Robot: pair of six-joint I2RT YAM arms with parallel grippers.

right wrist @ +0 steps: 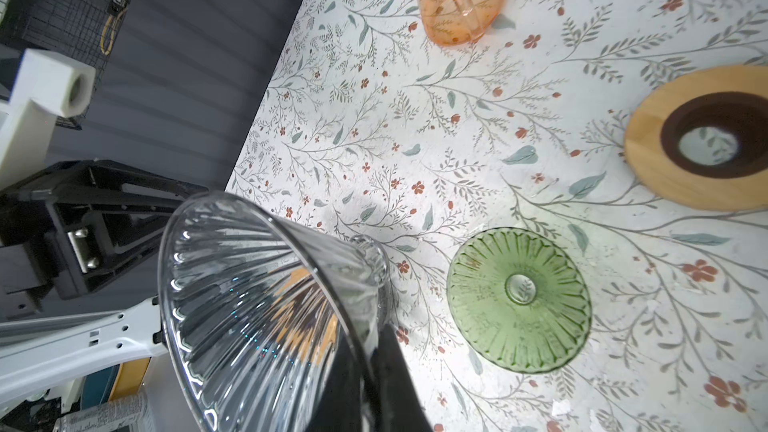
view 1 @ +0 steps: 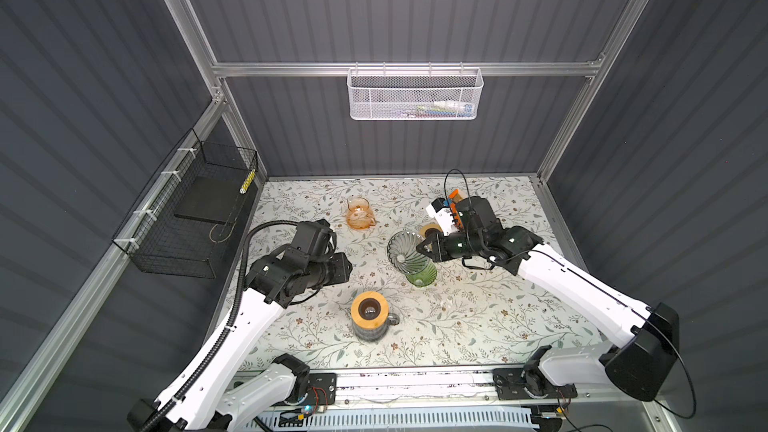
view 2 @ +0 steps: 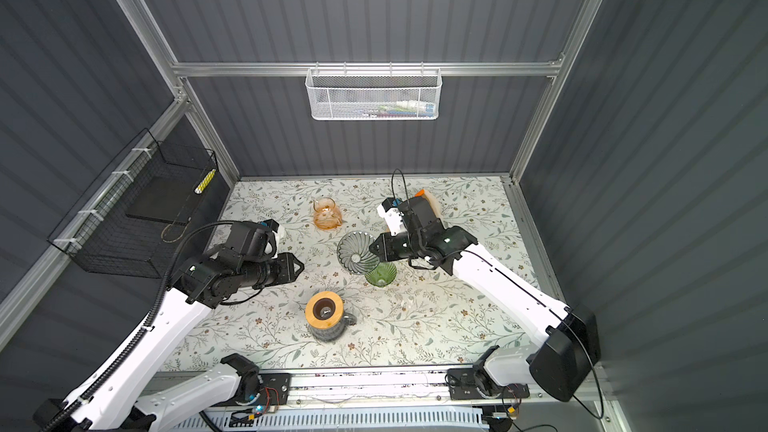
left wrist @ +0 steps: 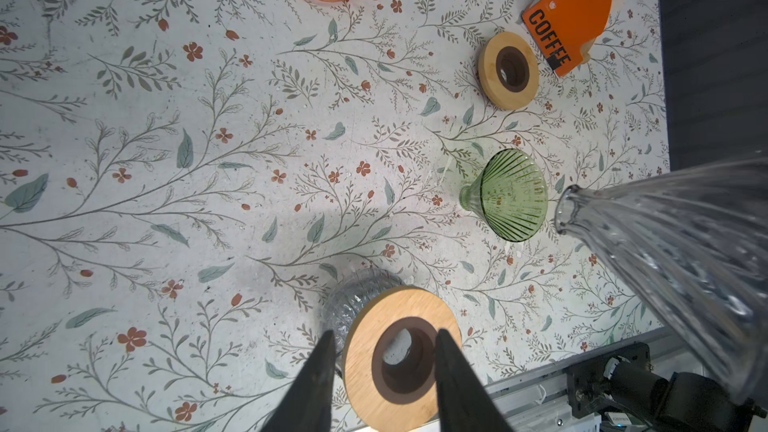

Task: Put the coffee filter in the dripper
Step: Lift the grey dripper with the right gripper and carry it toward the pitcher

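Observation:
A clear ribbed glass dripper (view 1: 405, 248) (view 2: 356, 248) hangs tilted above the table, and my right gripper (right wrist: 376, 338) (view 1: 419, 248) is shut on its rim (right wrist: 249, 305). An orange pack marked COFFEE (left wrist: 569, 14), with pale filter paper showing at its edge, lies at the back right; in a top view only its tip (view 1: 454, 194) shows behind the right wrist. My left gripper (left wrist: 384, 334) (view 1: 349, 270) is open and holds nothing, left of the dripper and above the table.
A green glass dripper (view 1: 422, 275) (left wrist: 509, 195) lies beside the clear one. A glass jar with a wooden ring (view 1: 370, 313) stands near the front. A loose wooden ring (left wrist: 508, 70) and an orange glass pitcher (view 1: 359, 213) sit further back on the floral table (view 1: 478, 326).

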